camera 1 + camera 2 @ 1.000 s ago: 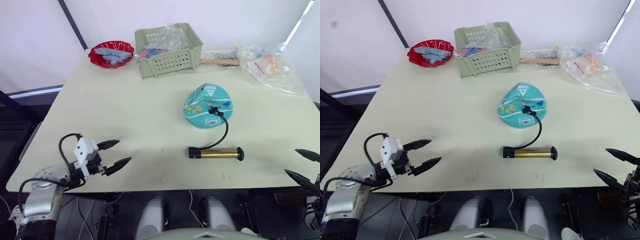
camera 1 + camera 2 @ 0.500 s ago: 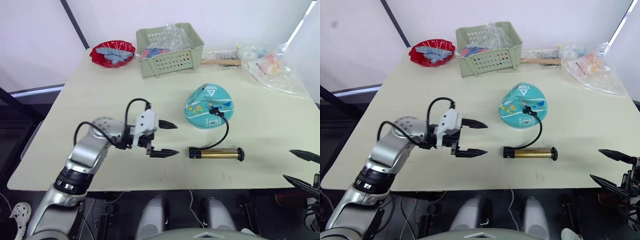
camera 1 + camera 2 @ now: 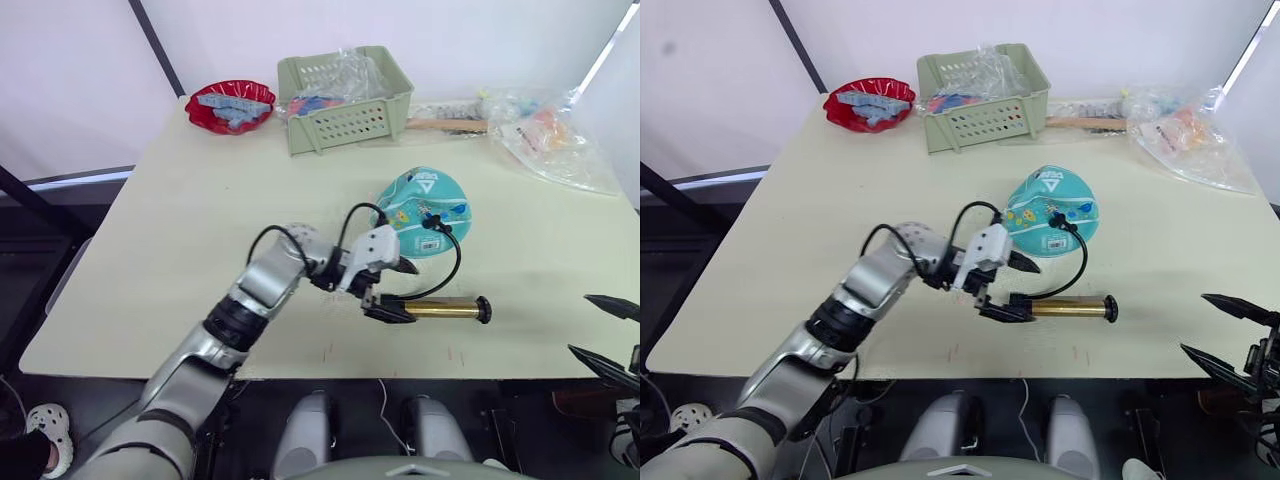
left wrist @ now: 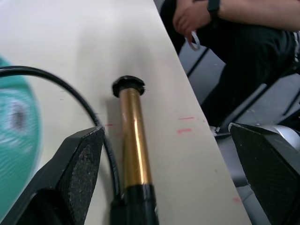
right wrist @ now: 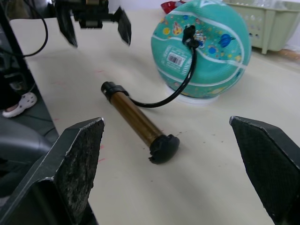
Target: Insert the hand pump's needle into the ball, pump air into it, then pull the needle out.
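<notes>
On the counter [image 3: 200, 230] we see the ball [image 3: 422, 211] resting with the hose's needle [image 3: 432, 223] plugged into it, and the hand pump [image 3: 440, 308] lying just in front. Our left pincer [image 3: 393, 290] hovers spread apart at the pump's near end, while our right pincer [image 3: 607, 333] waits spread apart at the counter's edge.

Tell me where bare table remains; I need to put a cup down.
Free: the wide patch between the red bowl and the left tool. Crowded: the far edge, with the green slatted basket and plastic bags.

A pale cream table [image 3: 200, 220] stands before white walls [image 3: 70, 70], over grey flooring.
</notes>
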You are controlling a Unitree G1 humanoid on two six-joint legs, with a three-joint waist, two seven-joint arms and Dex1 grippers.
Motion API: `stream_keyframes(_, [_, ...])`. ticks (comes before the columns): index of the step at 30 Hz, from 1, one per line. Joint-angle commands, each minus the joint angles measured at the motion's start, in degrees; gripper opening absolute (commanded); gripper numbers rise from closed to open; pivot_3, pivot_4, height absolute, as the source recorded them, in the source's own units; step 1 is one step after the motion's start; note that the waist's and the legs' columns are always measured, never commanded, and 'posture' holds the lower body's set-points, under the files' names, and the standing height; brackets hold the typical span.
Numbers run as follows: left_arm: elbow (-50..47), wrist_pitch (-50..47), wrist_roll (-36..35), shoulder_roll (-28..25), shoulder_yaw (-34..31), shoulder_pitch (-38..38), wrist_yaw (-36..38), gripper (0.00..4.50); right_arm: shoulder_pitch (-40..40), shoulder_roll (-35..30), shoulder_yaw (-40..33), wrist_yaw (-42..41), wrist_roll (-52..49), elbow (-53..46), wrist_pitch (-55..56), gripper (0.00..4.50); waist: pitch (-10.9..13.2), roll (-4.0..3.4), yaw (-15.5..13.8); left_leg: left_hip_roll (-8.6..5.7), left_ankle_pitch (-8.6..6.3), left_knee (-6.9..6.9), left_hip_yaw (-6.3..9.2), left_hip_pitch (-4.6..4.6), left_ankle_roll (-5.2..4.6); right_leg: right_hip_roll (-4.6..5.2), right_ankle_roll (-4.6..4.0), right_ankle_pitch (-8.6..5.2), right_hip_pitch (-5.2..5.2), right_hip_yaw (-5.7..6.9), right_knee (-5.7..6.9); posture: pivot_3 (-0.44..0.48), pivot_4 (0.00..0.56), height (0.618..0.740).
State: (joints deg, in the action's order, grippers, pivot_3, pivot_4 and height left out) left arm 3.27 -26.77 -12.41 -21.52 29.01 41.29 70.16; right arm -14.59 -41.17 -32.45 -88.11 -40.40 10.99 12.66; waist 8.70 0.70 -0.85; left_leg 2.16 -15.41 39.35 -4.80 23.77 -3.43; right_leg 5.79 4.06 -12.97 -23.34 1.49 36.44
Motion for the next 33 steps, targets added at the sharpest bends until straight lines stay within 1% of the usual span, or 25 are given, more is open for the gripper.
stream_keyframes(1, [1.6, -1.5, 1.9, 3.2, 1.4, 3.0, -1.7, 4.48, -0.4, -0.2, -2.2, 0.6, -1.2, -2.2, -0.2, 4.50, 0.0, 0.00, 0.1, 0.01, 0.00, 0.00, 0.01, 0.00, 0.00, 0.00, -0.01, 0.00, 0.00, 0.00, 0.00, 0.000, 0.150, 0.738])
stream_keyframes(5, [5.0, -1.9, 4.7, 7.4, 4.4, 5.4, -2.6, 4.48, 0.0, -0.3, -2.1, 1.1, -1.1, -2.3, 0.1, 4.50, 0.0, 0.00, 0.0, 0.00, 0.00, 0.00, 0.06, 0.01, 0.00, -0.02, -0.01, -0.01, 0.00, 0.00, 0.00, 0.000, 0.150, 0.738])
stream_keyframes(9, [8.9, -1.5, 6.9, 10.8, 7.1, 5.9, -3.0, 4.48, 0.0, -0.3, -2.0, 1.2, -1.3, -2.4, -0.2, 4.50, 0.0, 0.00, 0.0, -0.02, -0.01, -0.01, 0.08, 0.03, -0.01, -0.01, -0.02, -0.01, 0.00, 0.00, -0.01, 0.000, 0.150, 0.738])
stream_keyframes(13, [13.5, 0.6, 10.7, 13.6, 9.2, 6.3, -5.3, 4.48, 0.0, -0.5, -2.2, 0.9, -1.3, -2.1, -0.2, 4.50, 0.0, 0.01, 0.0, -0.02, -0.01, -0.01, 0.11, 0.03, -0.01, -0.01, -0.02, -0.01, -0.01, 0.01, -0.01, 0.000, 0.150, 0.738])
stream_keyframes(21, [21.4, 1.6, 16.0, 18.0, 10.7, 5.9, -9.2, 4.48, -1.0, -1.0, -3.3, 0.2, -1.5, -1.2, 0.0, 4.50, 0.0, 0.00, 0.0, -0.02, -0.01, 0.00, 0.15, 0.05, -0.01, 0.00, -0.03, -0.01, -0.01, 0.03, -0.01, 0.000, 0.150, 0.738])
stream_keyframes(24, [25.1, 3.4, 18.1, 19.2, 10.9, 6.4, -10.8, 4.48, -0.9, -1.0, -3.7, -0.2, -1.3, -0.4, 0.3, 4.50, 0.0, 0.01, 0.0, -0.02, -0.01, 0.00, 0.14, 0.06, -0.01, 0.02, -0.03, -0.01, -0.01, 0.03, -0.02, 0.000, 0.150, 0.738])
stream_keyframes(30, [28.8, 5.4, 20.0, 21.2, 10.7, 6.8, -11.9, 4.48, -0.6, -1.0, -3.8, -0.7, -1.1, 0.1, 0.3, 4.50, 0.0, 0.00, 0.0, -0.02, -0.01, 0.00, 0.16, 0.06, -0.01, 0.02, -0.04, -0.01, -0.02, 0.04, -0.02, 0.000, 0.150, 0.738])
stream_keyframes(32, [29.5, 5.9, 20.7, 21.6, 10.8, 6.6, -12.1, 4.01, -0.4, -1.1, -3.6, -1.2, -1.1, 0.3, 0.4, 4.50, 0.0, 0.01, 0.0, -0.02, -0.01, 0.00, 0.15, 0.06, -0.01, 0.02, -0.04, -0.01, -0.02, 0.04, -0.02, 0.000, 0.150, 0.738])
stream_keyframes(33, [29.7, 6.0, 20.9, 21.8, 10.8, 6.5, -12.1, 3.68, -0.4, -1.2, -3.5, -1.3, -1.0, 0.4, 0.4, 4.50, 0.0, 0.01, 0.0, -0.02, -0.01, 0.00, 0.15, 0.06, -0.01, 0.02, -0.04, -0.01, -0.02, 0.04, -0.02, 0.000, 0.150, 0.738])
